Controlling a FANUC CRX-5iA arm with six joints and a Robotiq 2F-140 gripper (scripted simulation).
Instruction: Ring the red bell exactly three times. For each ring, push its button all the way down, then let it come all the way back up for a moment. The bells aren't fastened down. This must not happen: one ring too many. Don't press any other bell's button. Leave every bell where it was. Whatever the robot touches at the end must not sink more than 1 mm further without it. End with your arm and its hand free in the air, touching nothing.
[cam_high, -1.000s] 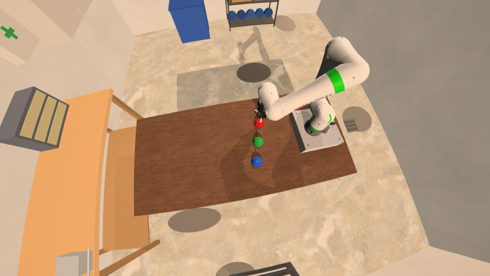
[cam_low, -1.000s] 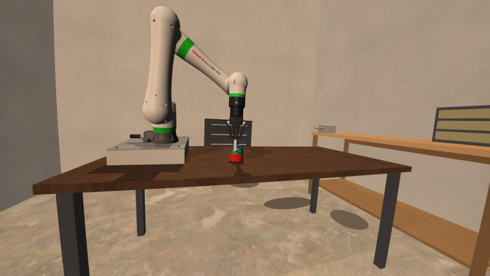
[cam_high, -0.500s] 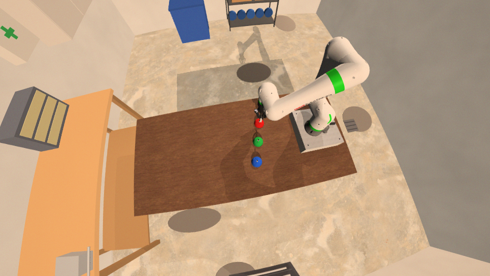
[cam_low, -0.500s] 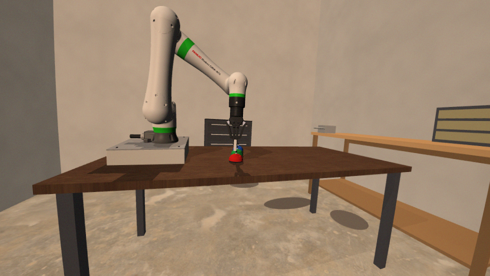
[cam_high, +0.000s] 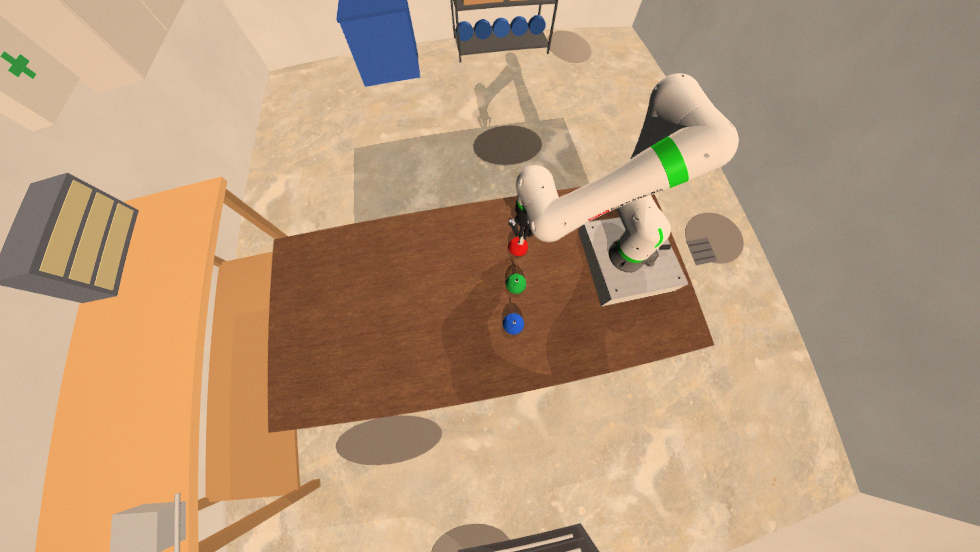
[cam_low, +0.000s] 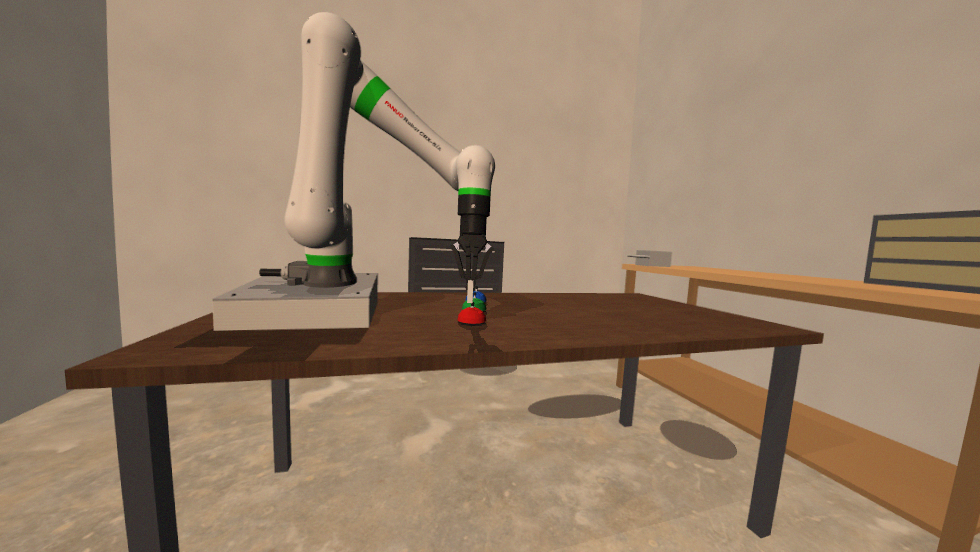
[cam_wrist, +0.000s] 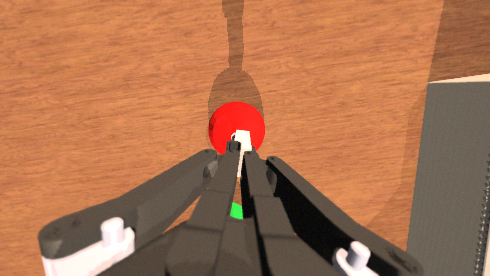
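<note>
The red bell (cam_high: 519, 248) (cam_low: 471, 316) (cam_wrist: 230, 123) stands on the brown table (cam_high: 384, 322) (cam_low: 582, 329), at the far end of a row of three bells near the robot's base. My gripper (cam_high: 520, 237) (cam_low: 470, 299) (cam_wrist: 241, 141) is shut and empty. It points straight down, with its fingertips on the top middle of the red bell, where the button is. The button itself is hidden under the fingertips. The green bell (cam_high: 515, 281) (cam_wrist: 236, 211) is the middle one and the blue bell (cam_high: 512, 323) (cam_low: 480, 296) is the last in the row.
The robot's grey base plate (cam_high: 620, 274) (cam_low: 294, 308) (cam_wrist: 450, 175) sits on the table beside the bells. An orange workbench (cam_high: 130, 356) (cam_low: 822, 291) stands beside the table. A blue bin (cam_high: 379, 37) and a shelf rack (cam_high: 504, 27) stand on the floor beyond it.
</note>
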